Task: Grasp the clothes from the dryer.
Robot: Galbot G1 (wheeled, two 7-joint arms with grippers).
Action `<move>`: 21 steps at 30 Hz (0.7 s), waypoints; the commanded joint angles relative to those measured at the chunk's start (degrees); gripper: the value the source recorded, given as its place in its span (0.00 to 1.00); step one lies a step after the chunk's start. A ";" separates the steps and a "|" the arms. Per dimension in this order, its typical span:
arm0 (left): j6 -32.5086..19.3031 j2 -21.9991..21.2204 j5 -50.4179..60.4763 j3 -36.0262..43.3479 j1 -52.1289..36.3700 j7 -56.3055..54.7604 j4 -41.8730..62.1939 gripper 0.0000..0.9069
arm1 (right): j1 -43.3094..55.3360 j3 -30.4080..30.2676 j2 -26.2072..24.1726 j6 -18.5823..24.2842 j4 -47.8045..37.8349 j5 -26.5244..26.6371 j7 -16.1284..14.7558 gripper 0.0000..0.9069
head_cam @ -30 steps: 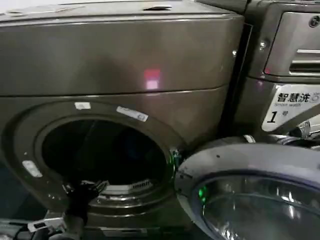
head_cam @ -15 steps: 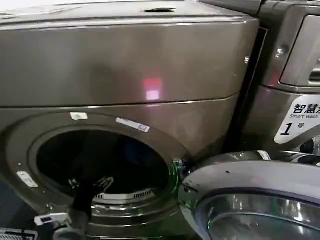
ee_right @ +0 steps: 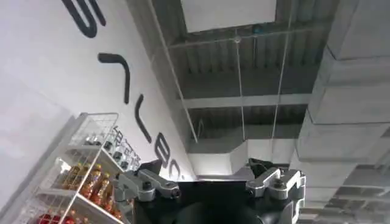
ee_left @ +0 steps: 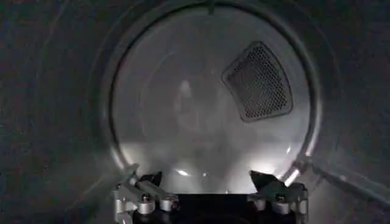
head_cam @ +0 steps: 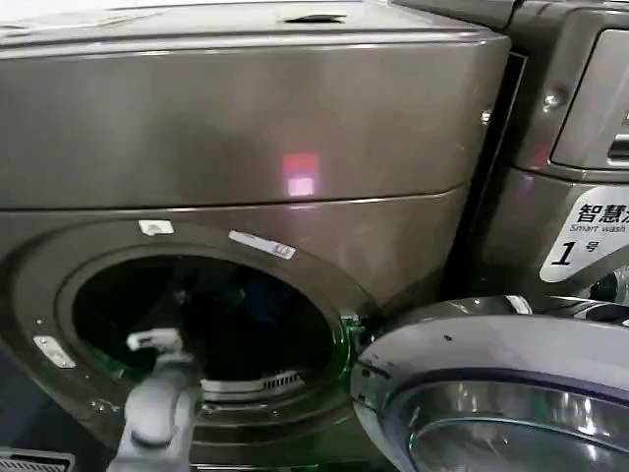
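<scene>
1. Fingers of our left gripper stand spread apart with nothing between them, seen from the left wrist against the pale rear wall of the drum.
2. Our left arm rises from the lower edge of the head view and passes through the round mouth of the dryer, so the left gripper sits inside the dark drum.
3. We see a perforated vent panel on the drum's rear wall, above and beside the open fingers.
4. The clothes appear in the head view as a faint dark blue patch deep in the drum, to the right of the arm; we cannot tell their outline or whether the gripper touches them.
5. The glass door hangs open at lower right, clear of the mouth.
6. A second machine with a white "1" sticker stands just beside the dryer on the right.
7. Our right gripper points up toward the ceiling, its fingers apart and empty, with a wire shelf of bottles against the wall nearby.
</scene>
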 commanded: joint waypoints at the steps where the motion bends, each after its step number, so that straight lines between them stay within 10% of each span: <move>1: -5.71 0.21 -1.38 3.83 -19.23 9.59 28.23 1.00 | 0.17 0.04 -0.04 0.03 -0.20 -0.03 -0.07 1.00; 21: -25.98 2.61 30.45 29.66 -43.11 57.59 65.42 1.00 | 1.43 -1.35 0.78 0.19 0.69 -0.08 -0.51 1.00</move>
